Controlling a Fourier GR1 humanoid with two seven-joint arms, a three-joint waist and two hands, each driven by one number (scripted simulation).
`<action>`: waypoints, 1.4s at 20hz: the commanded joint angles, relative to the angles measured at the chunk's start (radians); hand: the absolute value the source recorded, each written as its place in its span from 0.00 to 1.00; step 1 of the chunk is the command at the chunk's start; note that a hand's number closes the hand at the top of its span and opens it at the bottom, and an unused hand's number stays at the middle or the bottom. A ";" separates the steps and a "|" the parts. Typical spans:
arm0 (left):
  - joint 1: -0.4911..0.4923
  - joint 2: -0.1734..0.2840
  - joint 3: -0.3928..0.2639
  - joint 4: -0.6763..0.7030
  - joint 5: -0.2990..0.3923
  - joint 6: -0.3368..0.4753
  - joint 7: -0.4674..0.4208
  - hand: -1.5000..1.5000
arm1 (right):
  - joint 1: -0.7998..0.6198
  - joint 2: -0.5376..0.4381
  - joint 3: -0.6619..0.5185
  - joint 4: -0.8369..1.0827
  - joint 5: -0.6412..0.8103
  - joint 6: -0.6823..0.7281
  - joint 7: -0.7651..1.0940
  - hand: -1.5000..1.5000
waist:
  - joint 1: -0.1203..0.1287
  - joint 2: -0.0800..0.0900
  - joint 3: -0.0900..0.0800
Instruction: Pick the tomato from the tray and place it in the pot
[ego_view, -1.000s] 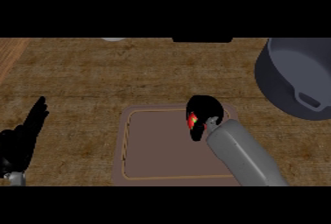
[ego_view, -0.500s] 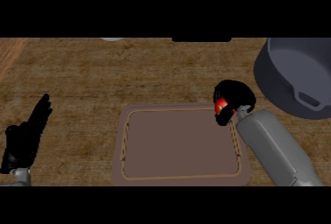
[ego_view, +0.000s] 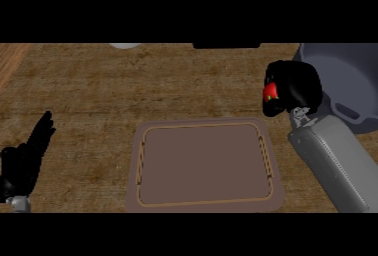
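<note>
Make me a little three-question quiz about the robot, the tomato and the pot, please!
1. True or false: the tomato lies on the tray.
2. Which hand holds the tomato? A) the left hand B) the right hand C) neither
3. Fill in: the right hand is at the rim of the grey ____, at the view's right edge.

Key:
1. False. The tray holds nothing that shows; the tomato is in the right hand, past the tray's far right corner.
2. B. Its fingers curl round the tomato; the left hand rests open at the view's left edge.
3. pot
</note>
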 joint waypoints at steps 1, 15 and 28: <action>-0.010 0.013 0.009 0.030 -0.001 -0.019 -0.020 0.50 | -0.026 -0.015 -0.030 -0.137 0.082 -0.046 0.107 1.00 | 0.000 0.002 0.000; 0.081 -0.028 0.010 -0.093 -0.009 -0.038 -0.015 0.50 | -0.073 -0.083 -0.379 0.005 -0.078 -0.190 -0.157 1.00 | 0.026 0.008 0.001; -0.055 -0.056 -0.013 -0.032 -0.067 -0.008 0.040 0.50 | -0.322 -0.234 -0.556 0.719 -0.126 -0.336 -0.605 1.00 | 0.049 0.021 0.002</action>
